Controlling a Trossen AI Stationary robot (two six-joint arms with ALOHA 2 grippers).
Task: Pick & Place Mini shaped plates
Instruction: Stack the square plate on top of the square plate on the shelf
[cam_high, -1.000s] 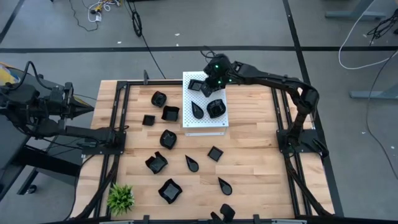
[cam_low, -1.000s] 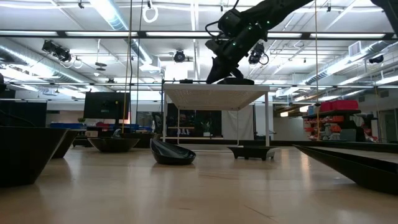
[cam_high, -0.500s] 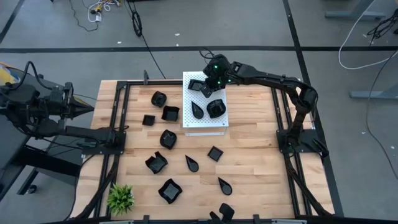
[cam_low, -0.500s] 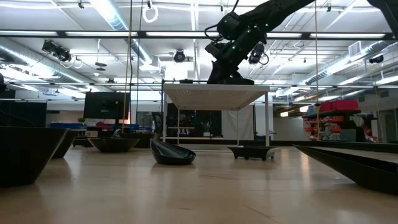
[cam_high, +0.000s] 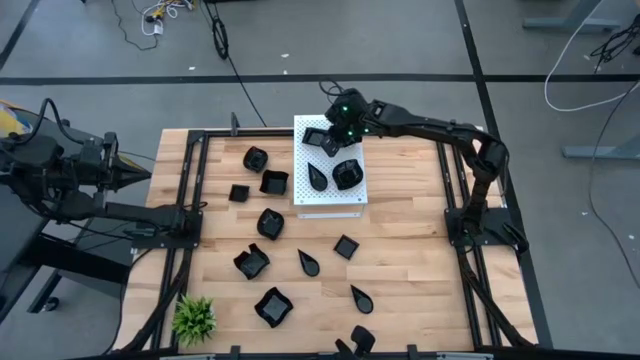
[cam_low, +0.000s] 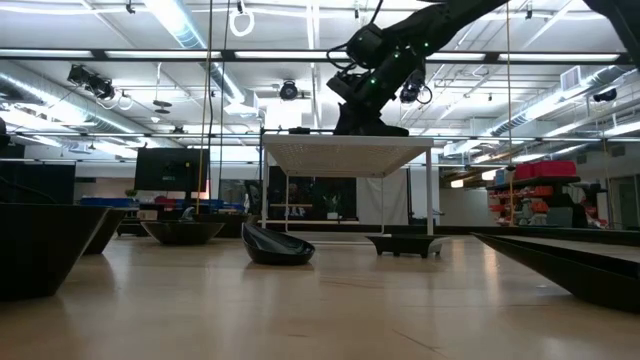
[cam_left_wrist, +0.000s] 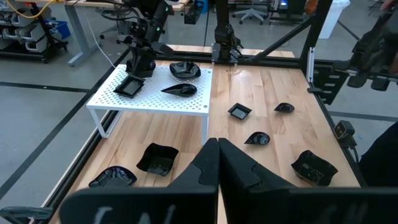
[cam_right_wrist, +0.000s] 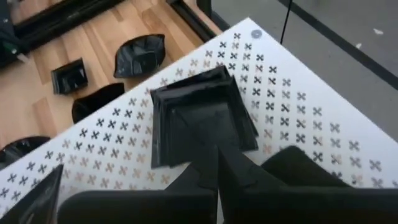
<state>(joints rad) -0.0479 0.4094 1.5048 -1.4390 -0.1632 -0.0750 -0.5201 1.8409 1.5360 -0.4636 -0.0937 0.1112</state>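
Both hands shut; right hand (cam_high: 335, 143) over white board (cam_high: 345, 200).

High cam hangs overhead, looking straight down at the whole table (cam_high: 400, 250). Low cam sits at tabletop level, staring flat across the wood into the room. Left wrist cam looks across the table from its edge toward the white board (cam_left_wrist: 155, 93); right wrist cam is right above that board (cam_right_wrist: 298, 124), close. All four catch it.
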